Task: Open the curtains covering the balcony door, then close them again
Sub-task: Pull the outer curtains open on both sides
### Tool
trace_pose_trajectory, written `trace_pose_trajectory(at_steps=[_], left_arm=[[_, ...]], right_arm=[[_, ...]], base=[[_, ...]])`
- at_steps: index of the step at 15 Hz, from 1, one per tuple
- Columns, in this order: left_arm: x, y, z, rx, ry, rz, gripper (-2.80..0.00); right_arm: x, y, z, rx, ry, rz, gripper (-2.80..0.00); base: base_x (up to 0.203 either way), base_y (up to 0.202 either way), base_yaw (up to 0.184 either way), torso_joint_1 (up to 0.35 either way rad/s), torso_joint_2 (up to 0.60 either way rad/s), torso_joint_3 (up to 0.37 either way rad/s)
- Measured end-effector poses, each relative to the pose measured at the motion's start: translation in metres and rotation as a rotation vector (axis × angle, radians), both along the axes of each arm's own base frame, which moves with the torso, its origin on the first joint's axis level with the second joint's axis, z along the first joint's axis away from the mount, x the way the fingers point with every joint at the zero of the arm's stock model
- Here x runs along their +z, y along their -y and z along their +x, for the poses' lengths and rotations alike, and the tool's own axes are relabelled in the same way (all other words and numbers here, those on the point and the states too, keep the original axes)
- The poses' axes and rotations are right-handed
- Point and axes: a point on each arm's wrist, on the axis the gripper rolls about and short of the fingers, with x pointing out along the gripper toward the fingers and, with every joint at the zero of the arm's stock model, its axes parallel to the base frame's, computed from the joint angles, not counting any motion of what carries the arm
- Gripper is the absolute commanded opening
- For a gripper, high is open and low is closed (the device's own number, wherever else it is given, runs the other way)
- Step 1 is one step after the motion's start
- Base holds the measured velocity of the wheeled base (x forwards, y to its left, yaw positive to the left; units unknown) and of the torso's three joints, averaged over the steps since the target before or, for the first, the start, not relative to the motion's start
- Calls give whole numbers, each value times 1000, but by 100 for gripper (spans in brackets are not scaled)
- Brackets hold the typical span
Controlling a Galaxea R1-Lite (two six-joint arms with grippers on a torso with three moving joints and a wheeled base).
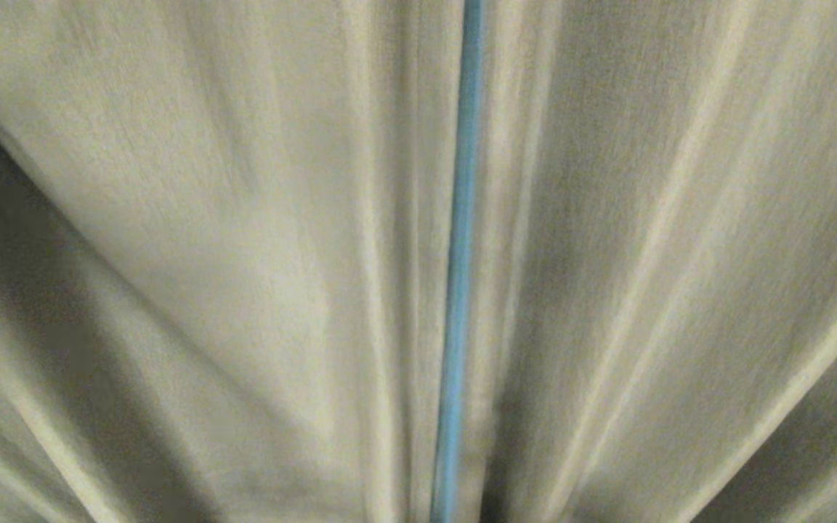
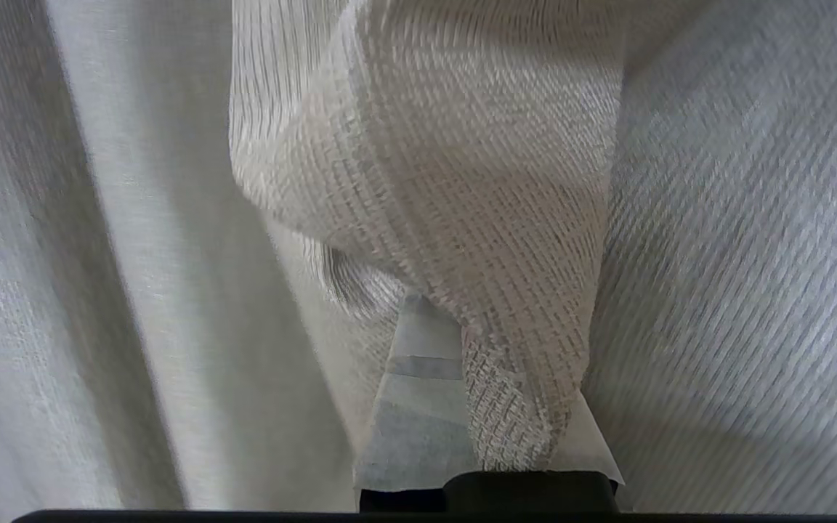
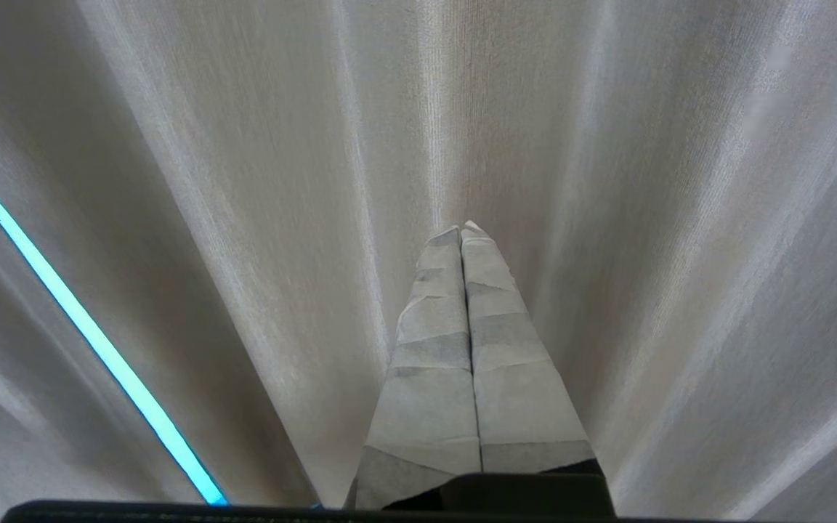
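Although the balcony door itself is hidden, the curtains point(image 1: 244, 254) fill every view: cream-beige woven cloth hanging in long pleats that run top to bottom. Taking as landmark the narrow bright blue gap point(image 1: 462, 261) where two curtain edges almost meet, one panel lies to its left and one to its right in the head view, so the drapes are all but fully drawn across.

Next in size, a bunched fold of cloth point(image 2: 462, 218) rises from the left gripper point(image 2: 484, 443), which is pinched tight on it; the coarse weave wraps over one taped finger and covers most of the other. That fold's long axis runs along the pleats, straight out past the fingertips. The left arm is judged the working one, and any sideways pull away from the gap should widen it.

Smaller still, the right gripper point(image 3: 468, 234) hangs idle with its taped fingers pressed together on nothing, its tips just short of the right-hand panel, the blue gap off to one side.

No floor, rail or frame edge shows, so free room for travel cannot be judged.
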Motion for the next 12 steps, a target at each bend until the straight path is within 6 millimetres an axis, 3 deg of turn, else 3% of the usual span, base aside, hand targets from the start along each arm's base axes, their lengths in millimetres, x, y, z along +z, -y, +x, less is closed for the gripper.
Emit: trace_pose_trajectory(at_steps=[5, 12], left_arm=[[-10, -45, -1, -13, -27, -61, -280], [-8, -116, -6, 37, -18, -80, -280]], right_arm=[[0, 0, 0, 0, 0, 0, -280], [0, 0, 0, 0, 0, 0, -280]], base=[[0, 0, 0, 0, 0, 0], [0, 0, 0, 0, 0, 0]])
